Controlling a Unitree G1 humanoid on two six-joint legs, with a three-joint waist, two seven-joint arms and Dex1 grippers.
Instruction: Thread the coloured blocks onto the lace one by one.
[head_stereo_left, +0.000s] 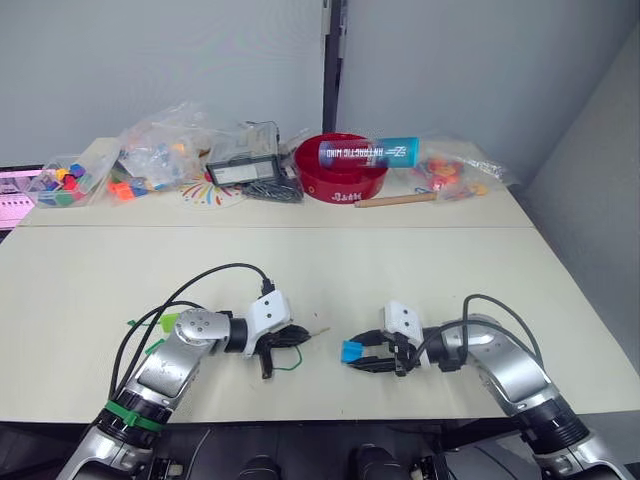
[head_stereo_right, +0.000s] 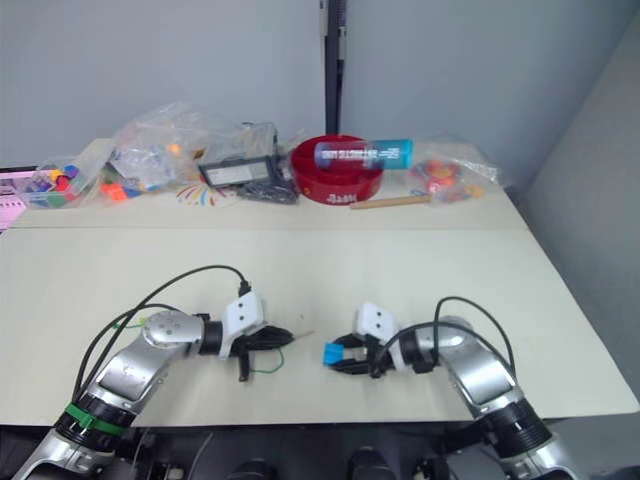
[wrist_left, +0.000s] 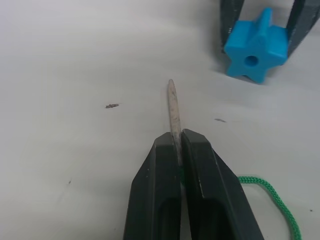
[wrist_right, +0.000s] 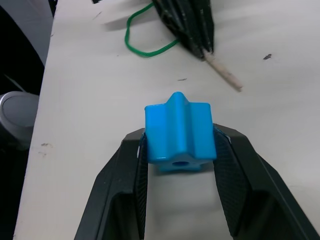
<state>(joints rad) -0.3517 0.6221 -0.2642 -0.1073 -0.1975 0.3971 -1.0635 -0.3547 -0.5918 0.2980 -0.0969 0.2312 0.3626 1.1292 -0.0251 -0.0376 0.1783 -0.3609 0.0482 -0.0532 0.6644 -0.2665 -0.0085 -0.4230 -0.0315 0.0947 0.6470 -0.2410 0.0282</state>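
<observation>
The sky-blue star-shaped block (wrist_right: 180, 131), with a round hole through its middle, is held in the right gripper, its hole facing left. The lace (wrist_left: 272, 197) is a thin green cord looped at near left, its stiff pale tip (wrist_left: 174, 111) pointing right toward the block, apart from it.

Left hand (head_stereo_left: 292, 338) clamping green lace (head_stereo_left: 290, 358), right hand (head_stereo_left: 362, 361) gripping blue block (head_stereo_left: 353, 351)

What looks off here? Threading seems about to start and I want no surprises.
Nothing is spilled or damaged. The blue block in the right gripper is star-shaped, and the lace tip looks worn.
</observation>
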